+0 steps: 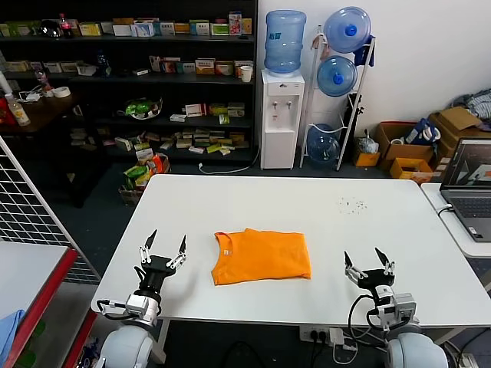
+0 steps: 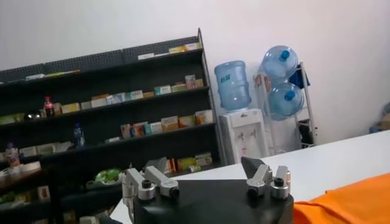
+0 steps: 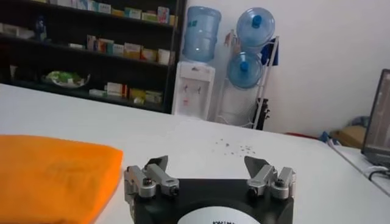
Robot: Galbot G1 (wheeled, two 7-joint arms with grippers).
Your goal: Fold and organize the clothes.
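The orange T-shirt lies folded into a neat rectangle on the white table, near the front middle, plain side up with a small neck label at its left edge. My left gripper is open and empty, near the front left edge, to the left of the shirt. My right gripper is open and empty, near the front edge, to the right of the shirt. The shirt's edge shows in the left wrist view and in the right wrist view. Both grippers stay clear of the cloth.
A laptop sits on a side table at the right. A wire rack and a red-edged table with a blue cloth stand at the left. Dark shelves, a water dispenser and cardboard boxes stand behind.
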